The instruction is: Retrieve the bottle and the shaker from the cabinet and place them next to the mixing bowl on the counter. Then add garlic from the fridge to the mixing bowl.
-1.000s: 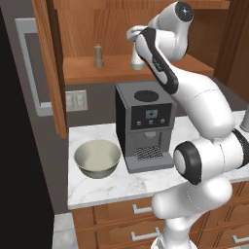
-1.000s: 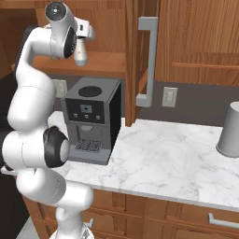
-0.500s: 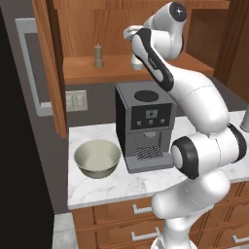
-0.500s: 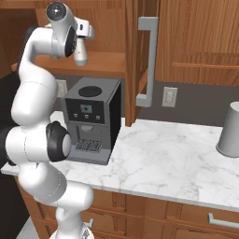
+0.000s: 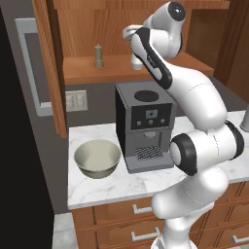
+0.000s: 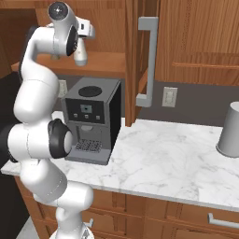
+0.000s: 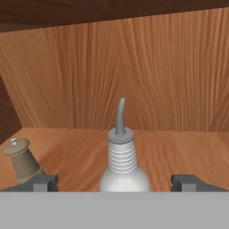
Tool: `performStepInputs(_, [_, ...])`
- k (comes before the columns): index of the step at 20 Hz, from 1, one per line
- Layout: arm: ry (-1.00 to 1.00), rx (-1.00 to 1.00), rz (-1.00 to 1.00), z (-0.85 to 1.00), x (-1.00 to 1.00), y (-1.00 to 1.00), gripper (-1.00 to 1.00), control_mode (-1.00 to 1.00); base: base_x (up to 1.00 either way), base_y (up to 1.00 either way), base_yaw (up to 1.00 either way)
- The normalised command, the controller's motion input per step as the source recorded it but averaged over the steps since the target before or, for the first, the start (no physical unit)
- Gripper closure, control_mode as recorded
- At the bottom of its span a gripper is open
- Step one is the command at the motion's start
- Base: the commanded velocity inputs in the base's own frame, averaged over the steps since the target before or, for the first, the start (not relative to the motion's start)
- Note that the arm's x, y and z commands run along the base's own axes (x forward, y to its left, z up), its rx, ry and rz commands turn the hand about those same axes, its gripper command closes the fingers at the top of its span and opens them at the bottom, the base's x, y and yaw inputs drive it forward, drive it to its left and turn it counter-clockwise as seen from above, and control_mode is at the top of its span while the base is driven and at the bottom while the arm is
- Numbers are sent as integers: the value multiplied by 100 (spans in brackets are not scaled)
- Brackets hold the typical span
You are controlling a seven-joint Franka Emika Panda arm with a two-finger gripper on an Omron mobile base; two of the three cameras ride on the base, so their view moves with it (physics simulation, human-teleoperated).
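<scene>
Hand view: the bottle is seen upright on the cabinet shelf between wide-apart jaws, the shaker beside it; left base view: the mixing bowl is seen empty on the table.

This is a home kitchen, rendered rather than filmed. A white grey-veined marble tabletop runs over brown wooden drawers with silver handles. A dark coffee machine stands on it beside a wide grey-beige mixing bowl. Above hangs a reddish-brown wooden wall cabinet with its door open, a brown shaker on the shelf. Wall sockets sit on the dark backsplash.
</scene>
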Motion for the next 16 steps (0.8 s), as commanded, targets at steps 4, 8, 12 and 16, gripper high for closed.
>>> performStepInputs(4, [0,0,0,0,8,0,-100,-100,0,0,0])
performStepInputs(8, [0,0,0,0,9,0,-100,-100,0,0,0])
performStepInputs(12, [0,0,0,-1,8,0,-100,-100,0,0,0])
performStepInputs(16, [0,0,0,-3,9,0,-100,-100,0,0,0])
